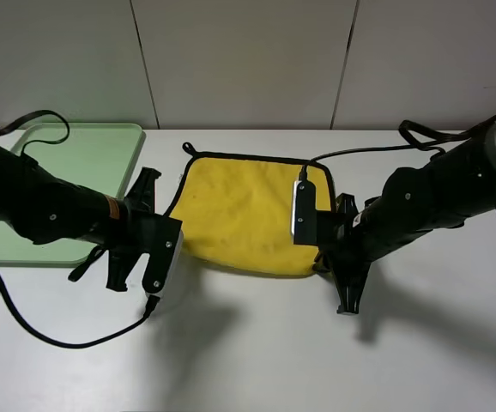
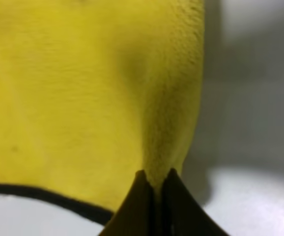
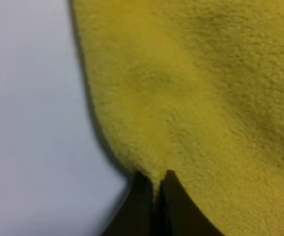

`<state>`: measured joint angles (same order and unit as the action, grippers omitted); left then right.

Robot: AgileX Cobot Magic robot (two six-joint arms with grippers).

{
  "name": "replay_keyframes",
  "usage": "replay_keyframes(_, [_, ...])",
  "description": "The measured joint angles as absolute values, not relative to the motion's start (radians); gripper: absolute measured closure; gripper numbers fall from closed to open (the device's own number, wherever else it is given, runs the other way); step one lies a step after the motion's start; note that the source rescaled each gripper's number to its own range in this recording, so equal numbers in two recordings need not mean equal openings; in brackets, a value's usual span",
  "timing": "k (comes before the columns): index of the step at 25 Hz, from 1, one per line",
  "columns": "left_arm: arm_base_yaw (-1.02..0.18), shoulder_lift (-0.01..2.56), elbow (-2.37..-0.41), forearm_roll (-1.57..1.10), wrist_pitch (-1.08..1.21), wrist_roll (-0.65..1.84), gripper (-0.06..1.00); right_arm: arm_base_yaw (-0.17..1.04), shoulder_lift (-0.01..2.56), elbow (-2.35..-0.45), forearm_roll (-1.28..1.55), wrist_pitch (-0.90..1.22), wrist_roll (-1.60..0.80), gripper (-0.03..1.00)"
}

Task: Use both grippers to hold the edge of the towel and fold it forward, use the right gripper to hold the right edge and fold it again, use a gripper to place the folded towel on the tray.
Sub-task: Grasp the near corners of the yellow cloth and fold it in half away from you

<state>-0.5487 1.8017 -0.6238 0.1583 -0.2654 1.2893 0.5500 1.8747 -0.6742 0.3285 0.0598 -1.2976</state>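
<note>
The yellow towel (image 1: pixel 248 210) lies spread on the white table, to the right of the pale green tray (image 1: pixel 102 159). Its black edge trim (image 1: pixel 248 158) shows along the far side, with a small loop at the far left corner. My left gripper (image 1: pixel 178 233) is shut on the towel's near left corner. The left wrist view shows its jaws (image 2: pixel 156 184) pinching a fold of yellow cloth (image 2: pixel 83 88), with the trim (image 2: pixel 43 195) beside them. My right gripper (image 1: pixel 320 254) is shut on the near right corner. The right wrist view shows its jaws (image 3: pixel 156 182) closed on the cloth (image 3: pixel 206 98).
The tray stands at the far left, partly covered by my left arm. Black cables (image 1: pixel 42 330) loop over the table near the left arm and behind the right arm (image 1: pixel 377 153). A panelled wall rises behind the table's far edge.
</note>
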Motion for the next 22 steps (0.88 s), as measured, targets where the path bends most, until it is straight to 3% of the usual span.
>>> replay_keyframes(22, [-0.552, 1.401, -0.621, 0.155, 0.075, 1.29, 0.94, 0.55, 1.492, -0.649, 0.017, 0.418, -0.909, 0.97])
